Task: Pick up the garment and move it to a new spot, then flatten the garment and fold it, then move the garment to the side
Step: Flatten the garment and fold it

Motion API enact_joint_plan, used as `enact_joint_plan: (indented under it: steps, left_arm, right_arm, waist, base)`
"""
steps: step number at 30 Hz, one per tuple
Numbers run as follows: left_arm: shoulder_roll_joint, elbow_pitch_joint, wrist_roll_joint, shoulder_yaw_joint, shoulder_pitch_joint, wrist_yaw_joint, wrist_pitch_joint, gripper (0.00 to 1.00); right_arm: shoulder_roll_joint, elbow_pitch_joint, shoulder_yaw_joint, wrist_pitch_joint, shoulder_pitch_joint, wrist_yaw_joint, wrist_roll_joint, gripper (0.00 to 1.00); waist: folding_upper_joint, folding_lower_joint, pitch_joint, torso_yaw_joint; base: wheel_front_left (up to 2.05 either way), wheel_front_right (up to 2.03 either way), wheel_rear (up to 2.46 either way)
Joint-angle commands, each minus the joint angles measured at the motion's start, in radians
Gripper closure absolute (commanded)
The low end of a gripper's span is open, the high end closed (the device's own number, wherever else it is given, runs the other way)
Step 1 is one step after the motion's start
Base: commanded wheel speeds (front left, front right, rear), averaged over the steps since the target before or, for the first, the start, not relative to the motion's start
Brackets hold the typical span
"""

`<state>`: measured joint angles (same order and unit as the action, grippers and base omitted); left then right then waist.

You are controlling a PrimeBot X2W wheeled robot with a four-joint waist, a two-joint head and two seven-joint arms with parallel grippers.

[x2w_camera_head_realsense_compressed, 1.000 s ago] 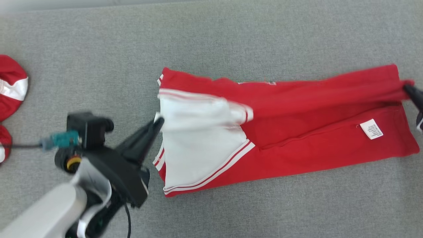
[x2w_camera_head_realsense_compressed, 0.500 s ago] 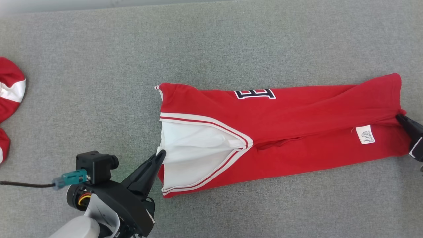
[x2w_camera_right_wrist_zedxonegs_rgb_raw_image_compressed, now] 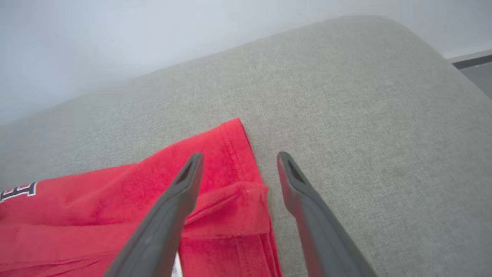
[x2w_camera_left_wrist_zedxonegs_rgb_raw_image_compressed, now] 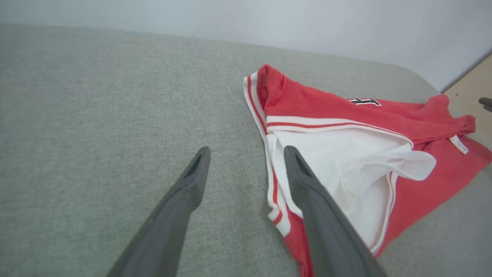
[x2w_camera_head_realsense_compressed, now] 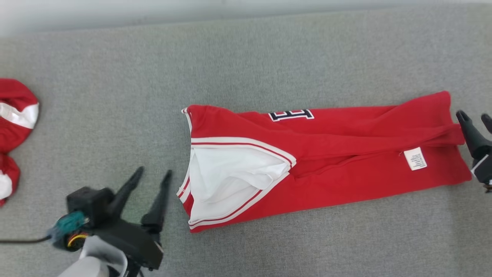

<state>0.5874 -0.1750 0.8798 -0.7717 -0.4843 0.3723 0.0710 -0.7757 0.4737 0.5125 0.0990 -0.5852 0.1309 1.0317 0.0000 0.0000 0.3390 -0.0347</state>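
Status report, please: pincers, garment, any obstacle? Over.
Left pincer open, beside collar end. Right pincer open, at hem end. Garment lies folded lengthwise, unheld. Other red cloth far left, not in the way.

Head view looks steeply down on the grey padded worktop [x2w_camera_head_realsense_compressed: 246, 57]; 2 wrist views sit low and close, facing opposite ends of the red garment [x2w_camera_head_realsense_compressed: 346, 173], which all 3 share.

The left gripper [x2w_camera_head_realsense_compressed: 153, 172] is made of two long dark tapered fingers [x2w_camera_left_wrist_zedxonegs_rgb_raw_image_compressed: 188, 192]. A boxy black camera [x2w_camera_head_realsense_compressed: 89, 198], a teal plug [x2w_camera_head_realsense_compressed: 69, 224], a thin black cable [x2w_camera_head_realsense_compressed: 19, 241] and an orange ring [x2w_camera_head_realsense_compressed: 77, 238] are fitted by a pale grey forearm [x2w_camera_head_realsense_compressed: 90, 266]. The right gripper [x2w_camera_head_realsense_compressed: 473, 115] is marked with a white line.
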Motion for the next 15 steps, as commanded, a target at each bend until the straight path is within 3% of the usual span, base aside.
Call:
enact_joint_plan:
  steps: [1,6,15]
  left_arm:
    - [0.008,0.009,-0.013,0.015,0.030,0.016,0.029,0.00]
    - [-0.009,0.040,-0.040,0.058,0.075,0.070,0.130,0.00]
    - [-0.090,0.073,-0.112,0.110,0.199,0.065,0.195,0.00]
  right_arm:
    - [0.011,-0.017,0.000,-0.039,0.013,0.000,-0.026,0.00]
    - [0.046,-0.062,0.010,-0.180,0.035,0.000,-0.136,0.00]
    - [0.163,-0.053,0.044,-0.307,0.129,0.000,-0.295,0.00]
  waist:
    - [0.0000,0.0000,-0.031,-0.002]
    - [0.0000,0.0000,-0.096,0.007]
    - [0.0000,0.0000,-0.214,0.021]
  base:
    - [0.00,0.00,0.00]
    - [0.00,0.00,0.00]
    - [0.00,0.00,0.00]
